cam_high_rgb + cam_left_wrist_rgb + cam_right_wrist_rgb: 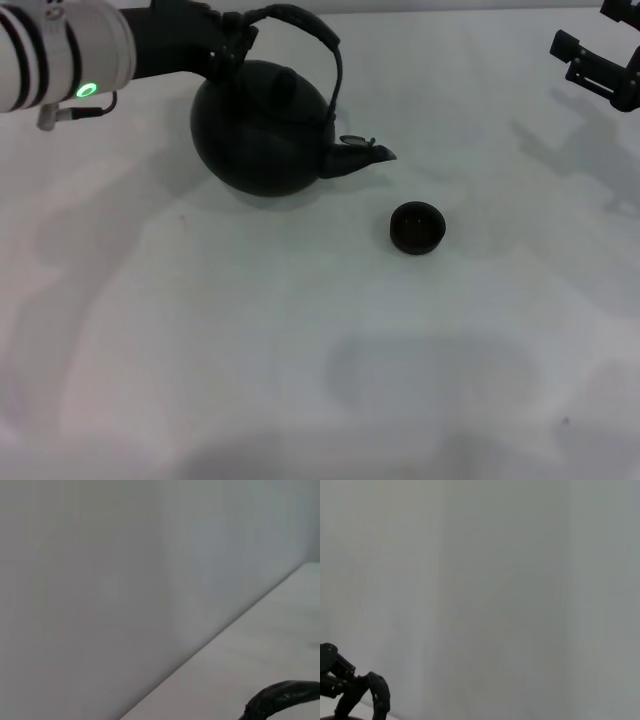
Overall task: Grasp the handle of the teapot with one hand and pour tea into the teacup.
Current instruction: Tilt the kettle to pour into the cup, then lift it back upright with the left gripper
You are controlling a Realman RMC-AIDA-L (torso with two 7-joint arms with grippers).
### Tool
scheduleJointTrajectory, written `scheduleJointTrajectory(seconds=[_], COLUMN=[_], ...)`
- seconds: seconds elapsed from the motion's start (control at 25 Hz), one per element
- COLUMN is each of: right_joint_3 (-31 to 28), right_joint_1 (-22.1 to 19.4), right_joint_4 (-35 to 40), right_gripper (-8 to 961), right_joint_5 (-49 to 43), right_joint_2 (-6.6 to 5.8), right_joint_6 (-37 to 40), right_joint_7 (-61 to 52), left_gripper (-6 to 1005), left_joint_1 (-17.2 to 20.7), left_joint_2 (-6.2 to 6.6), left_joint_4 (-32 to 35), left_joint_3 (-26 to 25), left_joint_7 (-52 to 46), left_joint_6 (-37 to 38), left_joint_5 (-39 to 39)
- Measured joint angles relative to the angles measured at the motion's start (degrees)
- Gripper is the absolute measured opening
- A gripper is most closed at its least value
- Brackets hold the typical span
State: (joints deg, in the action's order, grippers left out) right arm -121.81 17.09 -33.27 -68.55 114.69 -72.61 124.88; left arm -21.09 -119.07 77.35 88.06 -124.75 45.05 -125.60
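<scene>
The black teapot [262, 135] hangs from my left gripper just over the white table at the back left, its spout [362, 154] pointing right toward the teacup [416, 227]. The small dark teacup stands upright a short way right of and in front of the spout. The arched handle [312, 30] rises over the lid. My left gripper [237, 42] is shut on the handle's left end, above the pot. A bit of the handle also shows in the left wrist view [282, 697]. My right gripper [588, 28] is parked open at the back right, well away from the cup.
The white table [300, 350] stretches toward me in front of the pot and cup. A pale wall [100, 580] stands behind the table. The right wrist view shows my left gripper [355, 690] far off against the wall.
</scene>
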Motion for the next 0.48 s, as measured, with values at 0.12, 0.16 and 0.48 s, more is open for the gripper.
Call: scheduleJointTrajectory(seconds=[0.12, 0.16, 0.48], right_joint_3=[-0.01, 0.0, 0.0], right_joint_1=[0.04, 0.04, 0.02], right_joint_4=[0.0, 0.0, -0.01], right_gripper=[840, 841, 840], right_joint_5=[0.36, 0.43, 0.64], right_joint_2=[0.0, 0.0, 0.0], right_joint_6=[0.0, 0.0, 0.01], right_joint_7=[0.01, 0.01, 0.09], left_gripper=[150, 149, 147], left_joint_1=[-0.25, -0.31, -0.23], left_joint_2=[0.04, 0.04, 0.07], left_joint_4=[1.16, 1.41, 2.66], left_joint_3=[1.56, 1.91, 3.49], left_joint_7=[-1.2, -1.53, -3.06], left_joint_6=[0.13, 0.2, 0.44], left_joint_5=[-2.11, -2.57, -4.82])
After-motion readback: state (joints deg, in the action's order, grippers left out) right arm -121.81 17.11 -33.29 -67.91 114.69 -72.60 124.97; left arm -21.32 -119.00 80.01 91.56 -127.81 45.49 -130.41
